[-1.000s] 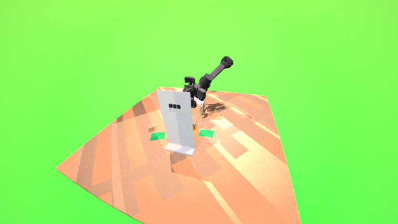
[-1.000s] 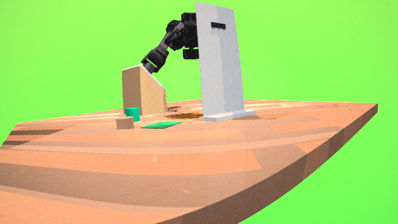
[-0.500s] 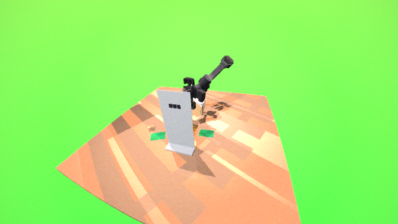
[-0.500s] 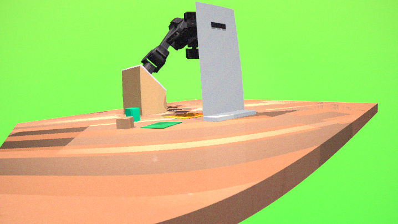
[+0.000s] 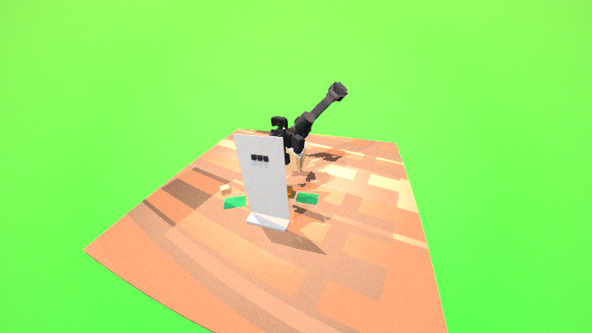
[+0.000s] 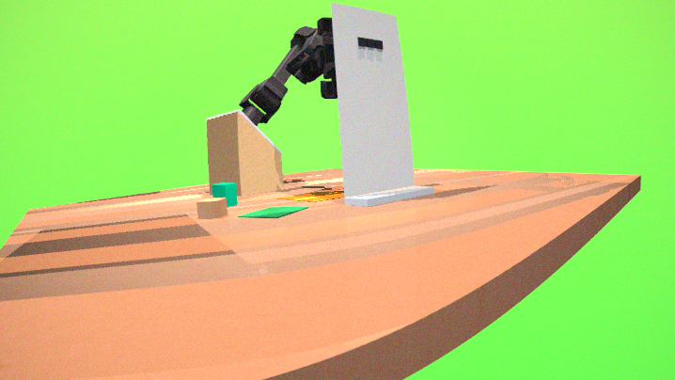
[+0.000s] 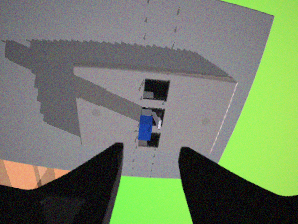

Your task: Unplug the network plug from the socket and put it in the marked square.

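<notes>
The grey upright panel (image 7: 220,30) (image 5: 266,186) (image 6: 375,118) carries a raised plate (image 7: 187,120) with three dark openings in the wrist view. The blue plug (image 7: 145,129) sits at the middle opening, with a thin pale tab (image 7: 159,122) beside it. My gripper (image 7: 152,152) is open, its fingers part-way apart with nothing gripped, in front of the plate and pointing at the plug. The top and exterior views show the panel's back, which hides the plug and fingertips. An orange patch (image 5: 289,191) (image 6: 306,197) and green patches (image 5: 234,202) (image 5: 307,198) (image 6: 274,212) mark the table; which is the marked square is unclear.
A tan slanted base block (image 6: 224,155) stands under the arm. A teal block (image 6: 224,194) and a small tan block (image 6: 211,208) (image 5: 224,189) stand near a green patch. The panel's foot (image 5: 266,221) (image 6: 391,196) projects along the table.
</notes>
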